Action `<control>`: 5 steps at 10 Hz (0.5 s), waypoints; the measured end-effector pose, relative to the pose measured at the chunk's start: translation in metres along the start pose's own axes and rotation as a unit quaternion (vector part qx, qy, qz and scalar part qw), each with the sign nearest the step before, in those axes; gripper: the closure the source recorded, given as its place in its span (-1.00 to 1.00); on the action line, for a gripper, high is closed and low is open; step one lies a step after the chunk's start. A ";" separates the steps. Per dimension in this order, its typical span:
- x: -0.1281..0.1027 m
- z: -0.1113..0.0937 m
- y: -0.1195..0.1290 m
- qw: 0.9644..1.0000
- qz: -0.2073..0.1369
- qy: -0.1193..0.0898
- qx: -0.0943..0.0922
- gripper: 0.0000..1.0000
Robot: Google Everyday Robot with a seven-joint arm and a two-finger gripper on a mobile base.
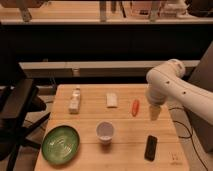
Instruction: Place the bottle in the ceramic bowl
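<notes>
Hand [155, 113] wide, empty, hovers over right side of surface [127, 151], beside carrot [135, 106]. Bottle [75, 100] lies far left, behind ceramic bowl [60, 144]. Risk: low crossing could sweep white packet [112, 100] or cup [104, 131].

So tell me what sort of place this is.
Probably an office or lab test area, not a kitchen: a black office chair beside a plain wooden table, and a white robot arm whose gripper hangs open above the table's right side.
</notes>
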 end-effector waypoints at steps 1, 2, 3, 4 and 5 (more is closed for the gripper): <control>-0.013 0.000 -0.008 1.000 -0.012 0.002 0.005 -0.60; -0.023 0.000 -0.015 1.000 -0.023 0.004 0.009 -0.60; -0.028 0.000 -0.018 0.999 -0.029 0.006 0.012 -0.60; -0.030 0.000 -0.022 0.999 -0.039 0.007 0.015 -0.60; -0.031 0.001 -0.024 0.999 -0.044 0.007 0.017 -0.60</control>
